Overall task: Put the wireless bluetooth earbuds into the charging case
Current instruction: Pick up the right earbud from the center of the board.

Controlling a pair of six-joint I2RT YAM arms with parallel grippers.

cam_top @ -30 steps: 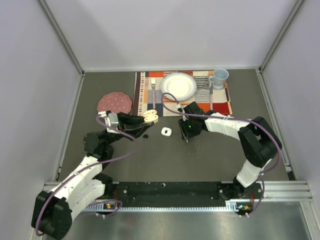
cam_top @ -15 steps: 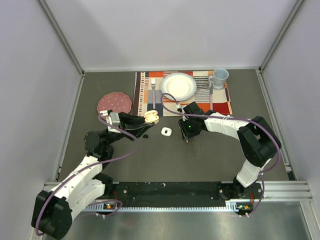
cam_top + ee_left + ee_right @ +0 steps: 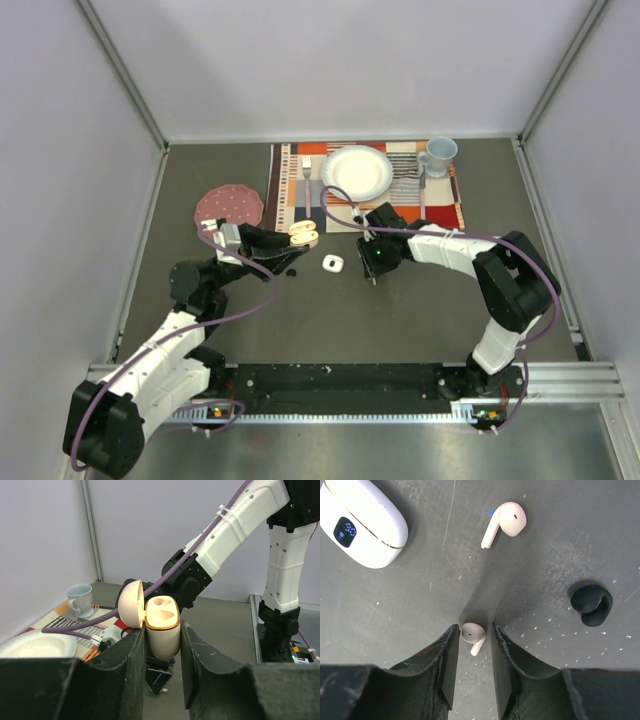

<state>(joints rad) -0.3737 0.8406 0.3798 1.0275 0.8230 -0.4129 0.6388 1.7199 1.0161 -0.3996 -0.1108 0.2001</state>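
My left gripper is shut on a pale pink charging case with a gold rim. It holds the case upright above the table, lid open and both wells empty. In the top view the case sits at the left gripper. My right gripper is low over the table, narrowly open, with a pale pink earbud lying between its fingertips. The bud is close to the left finger and there is a gap on the right. A second pale pink earbud and a black earbud lie beyond.
A closed white case with a lit display lies near the right gripper, and also shows in the top view. A placemat at the back carries a plate, mug and fork. A round coaster lies to the left.
The left gripper with the open case has stayed where it was. The right gripper stays over the same earbud.
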